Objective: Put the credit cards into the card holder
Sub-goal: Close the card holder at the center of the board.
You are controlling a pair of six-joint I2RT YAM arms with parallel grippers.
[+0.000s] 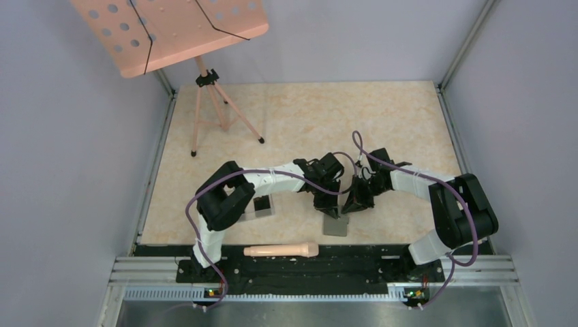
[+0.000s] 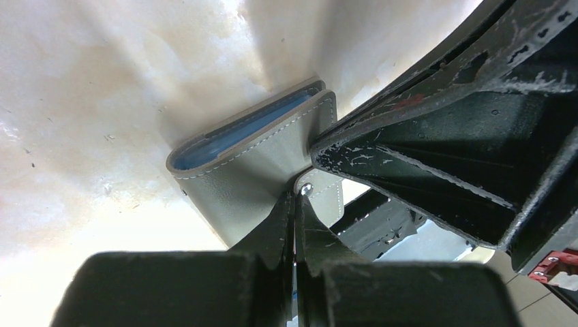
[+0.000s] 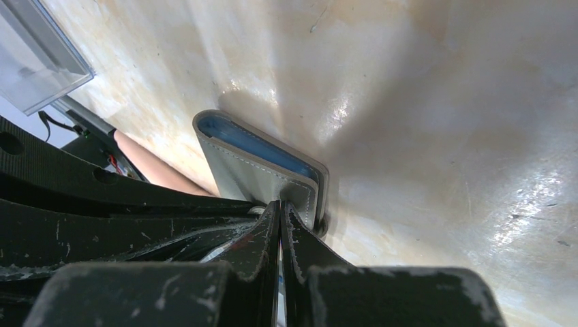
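The pale marbled table (image 1: 382, 122) carries a gray card holder (image 1: 335, 227) near its front edge, a clear box (image 1: 262, 206) further left, and a tripod stand (image 1: 206, 78) at the far left.

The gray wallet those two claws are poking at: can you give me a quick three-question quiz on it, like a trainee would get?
1. True or false: the card holder lies spread wide open and flat.
2. What colour shows inside its fold? A red, B blue, C yellow.
3. Fill in: the left gripper and the right gripper, both meeting at the card holder, have their jaws ____.

Key: 1 false, it is folded over. 2 B. 3 shut.
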